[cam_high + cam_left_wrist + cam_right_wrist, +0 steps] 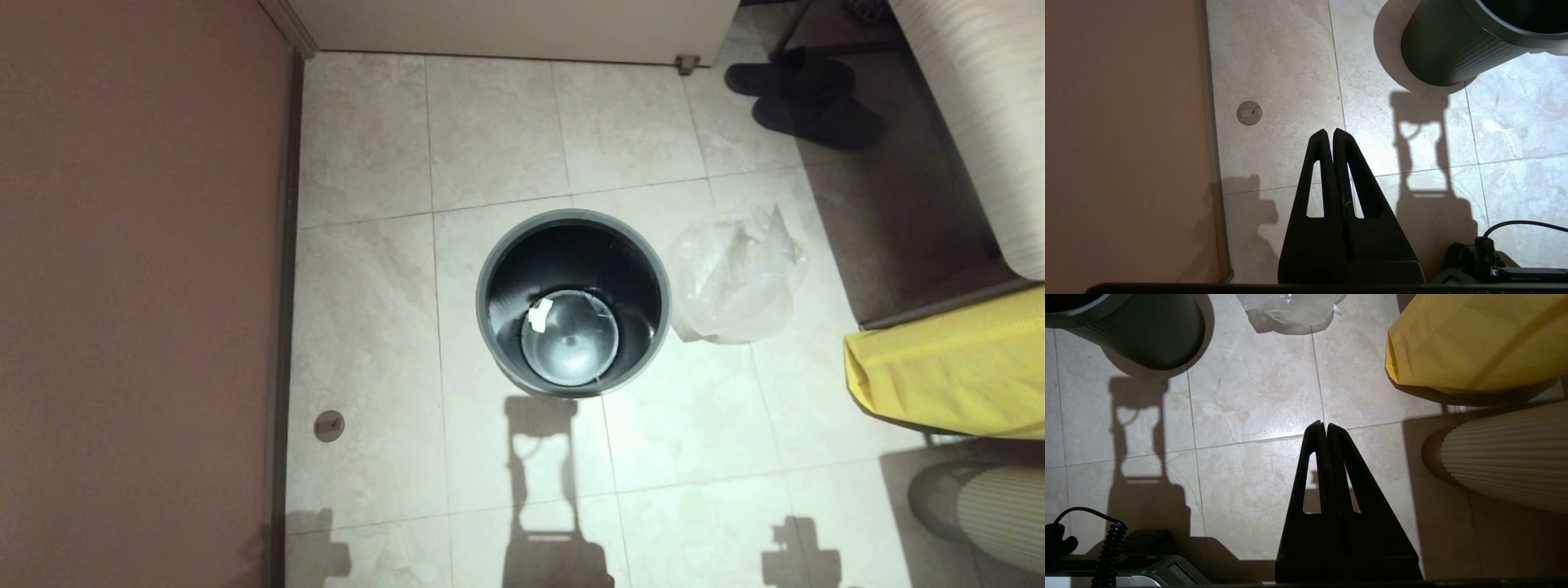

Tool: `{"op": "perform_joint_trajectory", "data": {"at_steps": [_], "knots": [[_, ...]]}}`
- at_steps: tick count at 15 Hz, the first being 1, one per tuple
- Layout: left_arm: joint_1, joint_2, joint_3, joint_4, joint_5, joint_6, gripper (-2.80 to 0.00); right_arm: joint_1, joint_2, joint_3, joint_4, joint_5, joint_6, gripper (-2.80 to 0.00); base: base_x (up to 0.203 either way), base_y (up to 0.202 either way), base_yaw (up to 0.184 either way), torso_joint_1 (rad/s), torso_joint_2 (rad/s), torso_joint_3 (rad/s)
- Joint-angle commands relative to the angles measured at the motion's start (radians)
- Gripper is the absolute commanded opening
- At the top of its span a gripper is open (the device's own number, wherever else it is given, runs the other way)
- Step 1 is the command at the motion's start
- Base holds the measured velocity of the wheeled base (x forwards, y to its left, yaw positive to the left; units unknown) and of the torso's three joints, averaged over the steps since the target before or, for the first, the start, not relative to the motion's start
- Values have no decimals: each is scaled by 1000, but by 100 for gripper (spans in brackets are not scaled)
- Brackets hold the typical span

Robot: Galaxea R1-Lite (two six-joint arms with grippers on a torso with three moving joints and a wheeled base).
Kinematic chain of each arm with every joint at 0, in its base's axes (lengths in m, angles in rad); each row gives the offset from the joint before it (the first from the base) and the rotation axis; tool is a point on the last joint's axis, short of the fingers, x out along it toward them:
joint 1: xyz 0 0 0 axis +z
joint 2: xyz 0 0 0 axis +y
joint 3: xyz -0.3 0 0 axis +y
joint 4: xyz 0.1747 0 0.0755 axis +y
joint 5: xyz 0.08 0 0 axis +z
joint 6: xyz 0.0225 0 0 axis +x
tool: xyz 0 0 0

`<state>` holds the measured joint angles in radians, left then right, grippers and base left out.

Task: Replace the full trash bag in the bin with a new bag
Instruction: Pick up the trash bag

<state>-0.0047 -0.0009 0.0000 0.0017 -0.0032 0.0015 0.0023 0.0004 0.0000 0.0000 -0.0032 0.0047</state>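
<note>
The bin [571,215] stands upright in the middle of the tiled floor, with no liner showing inside and a small white scrap [539,314] on its glossy bottom. The new bag [735,278], clear and crinkled, lies on the floor just to the bin's right. Neither gripper shows in the head view. In the left wrist view my left gripper [1329,131] hangs shut and empty over bare tile, short of the bin [1449,49]. My right gripper [1321,424] is likewise shut and empty over the floor, apart from the bin [1151,330] and the new bag [1290,310].
A yellow sack [955,367] sits at the right, with a ribbed cream object [1000,506] nearer me. Dark slippers [808,98] lie at the back right beside striped furniture [980,106]. A brown wall [139,286] runs along the left, with a round floor fitting [329,425] beside it.
</note>
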Motion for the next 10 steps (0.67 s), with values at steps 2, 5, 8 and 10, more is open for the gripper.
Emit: {"op": "perform_joint_trajectory", "data": {"at_steps": [2, 5, 8, 10], "knots": [[0, 1, 0, 0, 0, 0, -280, -1, 0, 0, 0, 0, 1, -280, 0, 0, 0, 0, 0, 0], [0, 1, 0, 0, 0, 0, -280, 1, 0, 0, 0, 0, 0, -280, 0, 0, 0, 0, 0, 0], [0, 1, 0, 0, 0, 0, -280, 0, 0, 0, 0, 0, 0, -280, 0, 0, 0, 0, 0, 0], [0, 1, 0, 0, 0, 0, -280, -1, 0, 0, -1, 0, 0, -280, 0, 0, 0, 0, 0, 0]]}}
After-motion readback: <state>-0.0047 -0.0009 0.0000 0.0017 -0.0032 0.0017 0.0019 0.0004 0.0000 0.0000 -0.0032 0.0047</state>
